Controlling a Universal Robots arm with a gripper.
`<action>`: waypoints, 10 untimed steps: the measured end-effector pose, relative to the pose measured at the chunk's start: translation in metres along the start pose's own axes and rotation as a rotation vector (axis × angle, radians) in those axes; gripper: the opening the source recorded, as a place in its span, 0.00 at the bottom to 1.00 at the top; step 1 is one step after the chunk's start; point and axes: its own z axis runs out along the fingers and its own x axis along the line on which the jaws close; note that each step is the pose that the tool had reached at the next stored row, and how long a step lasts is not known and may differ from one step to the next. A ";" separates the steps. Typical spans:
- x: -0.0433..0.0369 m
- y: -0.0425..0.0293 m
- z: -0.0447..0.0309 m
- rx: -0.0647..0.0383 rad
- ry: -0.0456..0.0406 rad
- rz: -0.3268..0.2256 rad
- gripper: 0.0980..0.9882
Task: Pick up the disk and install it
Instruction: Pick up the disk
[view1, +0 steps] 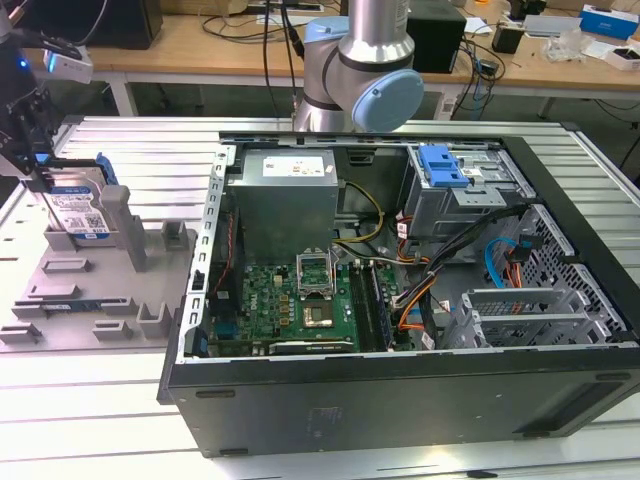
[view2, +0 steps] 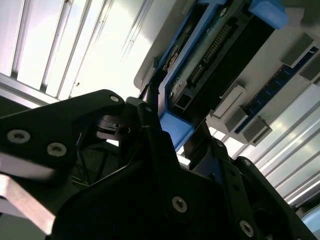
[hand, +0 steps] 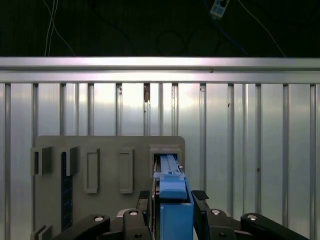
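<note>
**Claw** (view1: 38, 165): narrow, closed on the disk (view1: 78, 208). In the first wrist view both fingers (hand: 148, 201) sit tight against the blue bracket (hand: 174, 210), one per side, no gap seen. In the second wrist view one dark finger (view2: 150, 107) lies along the bracket edge, and the disk's connector end (view2: 210, 50) faces the cam.

**Disk posn:** directly under the claw, on edge and upright. Lower edge sits in a slot of the grey fixture plate (view1: 95, 300). White-and-blue label shows in the exterior view. In the first wrist view the bracket runs from betw. the fingers to the slot's grey surround (hand: 166, 148).

**Fixture plate:** flat on the slatted aluminium table (view1: 130, 140), beneath the claw. More grey uprights (view1: 178, 238) stand just beside the gripped slot. A narrow dark strip w/ blue edge (hand: 64, 185) lies in the plate a few holders from the claw. Item looks like a memory module.

**PC case** (view1: 400, 410): lying open side up, well apart from the claw, toward the exterior view's right. Inside:
- grey power supply (view1: 285, 195), nearest the claw
- green mainboard (view1: 290, 300), beside it
- grey drive cage w/ blue latch (view1: 443, 165), farther from the claw

**Arm** (view1: 360, 70): joint housing rises behind the case.
</note>
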 end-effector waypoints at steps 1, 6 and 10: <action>0.0000 0.0000 0.0000 0.000 0.0000 0.000 0.40; 0.0000 0.0000 0.0001 0.000 -0.0001 0.000 0.40; 0.0000 -0.0001 0.0001 0.000 0.0000 0.000 0.40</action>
